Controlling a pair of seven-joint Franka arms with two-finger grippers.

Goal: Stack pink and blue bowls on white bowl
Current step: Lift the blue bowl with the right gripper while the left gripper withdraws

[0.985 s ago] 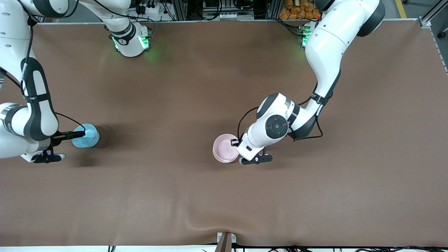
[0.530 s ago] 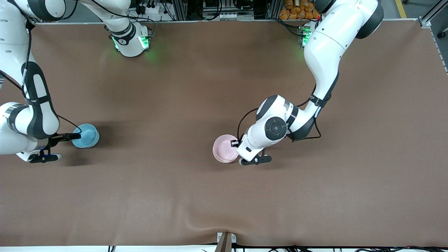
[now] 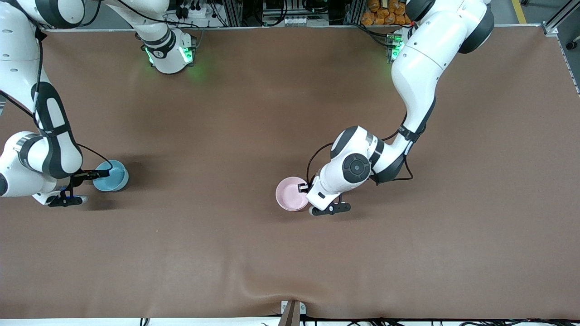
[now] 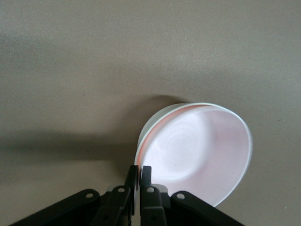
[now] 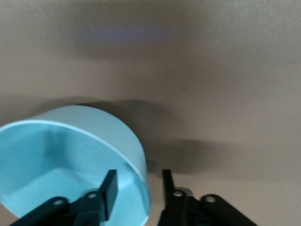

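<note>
Though front shows pink bowl [image 3: 291,194] only: white bowl [image 4: 157,123] beneath.

Hands at pink bowl [image 3: 291,194], blue bowl [image 3: 112,175]

I'm not seeing any readable text, labels, brands or numbers anywhere, and nothing on the bowls, arms or table is showing lettering I can make out.

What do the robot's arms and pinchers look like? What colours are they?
Both arms are chunky, rounded and glossy white, with dark grey bands at the joints and thin black cables looping alongside. Green lights glow at their bases. The left gripper and the right gripper are black, each with two thin flat fingers fixed by small silver screws.
</note>
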